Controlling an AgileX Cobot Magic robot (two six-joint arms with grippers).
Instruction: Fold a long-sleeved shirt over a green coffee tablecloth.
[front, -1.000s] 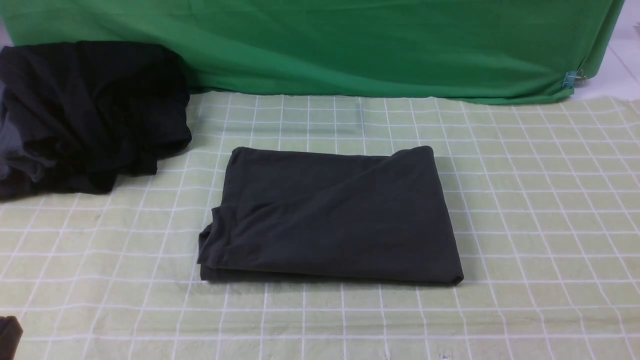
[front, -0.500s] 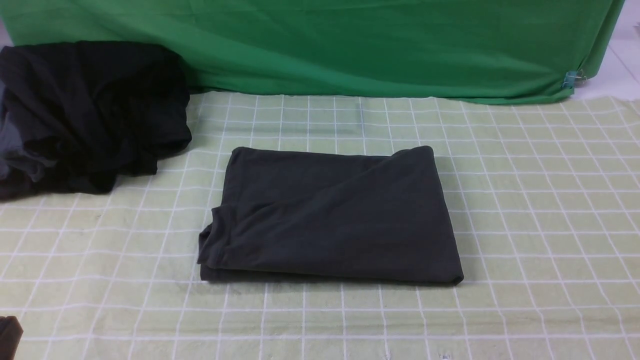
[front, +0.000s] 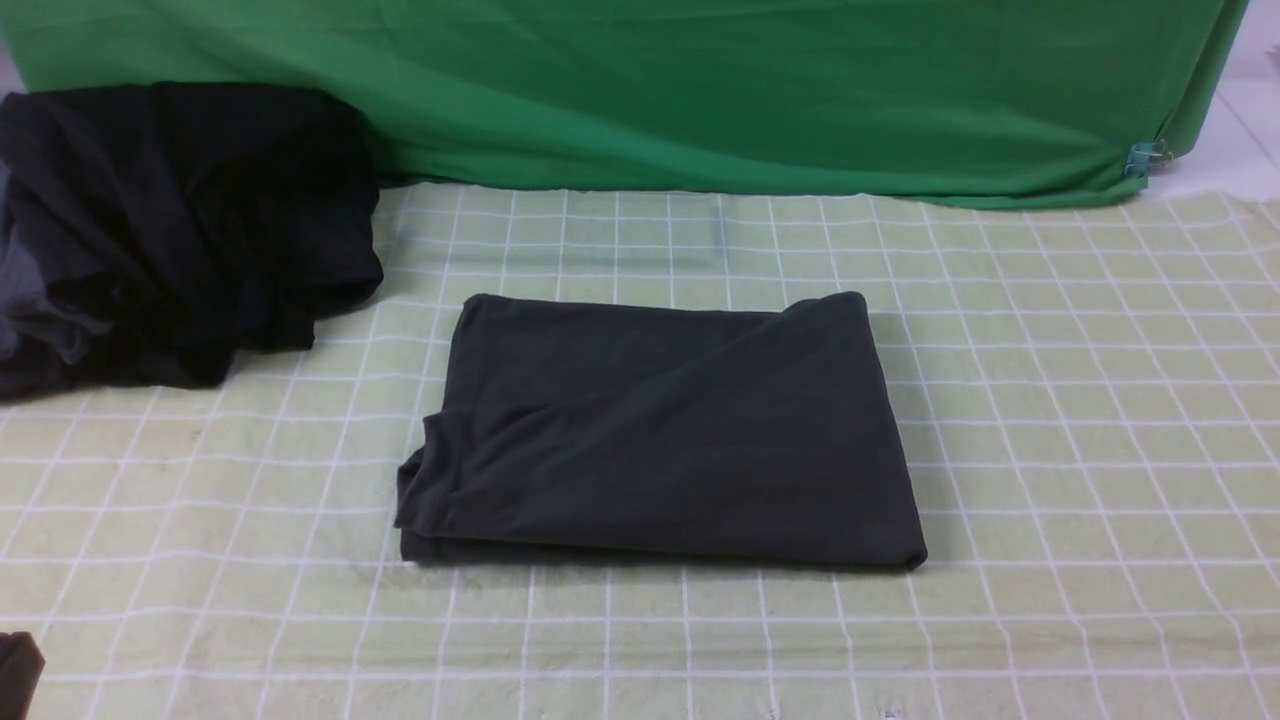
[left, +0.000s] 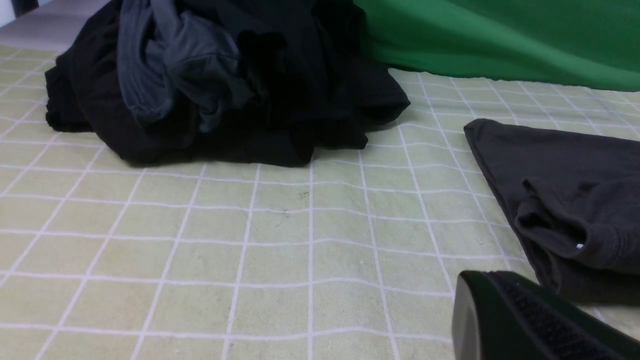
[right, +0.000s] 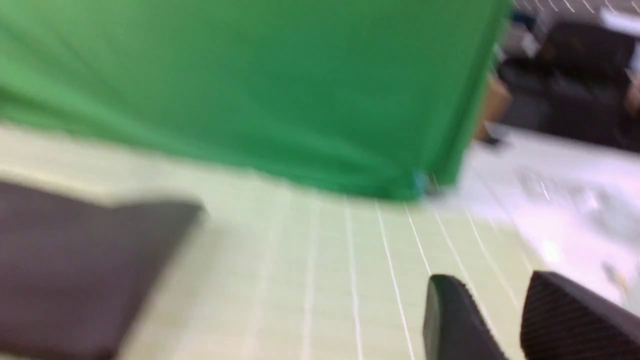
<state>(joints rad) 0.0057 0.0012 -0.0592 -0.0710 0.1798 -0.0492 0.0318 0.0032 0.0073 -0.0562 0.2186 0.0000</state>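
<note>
The right gripper (right: 492, 320) shows two dark fingers set slightly apart, holding nothing, above the green coffee tablecloth (front: 1080, 420); its view is blurred. Of the left gripper (left: 525, 320) only one ridged finger shows, so its spread cannot be told. The long-sleeved shirt (front: 660, 430) lies folded at the tablecloth's middle, apart from a black bundle (front: 170, 230).

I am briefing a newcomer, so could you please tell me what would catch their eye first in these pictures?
The dark charcoal long-sleeved shirt, folded into a neat rectangle, lies mid-way across the pale green gridded tablecloth. At the far left sits a rumpled black garment pile, and a bright plain green backdrop closes off the rear.
</note>
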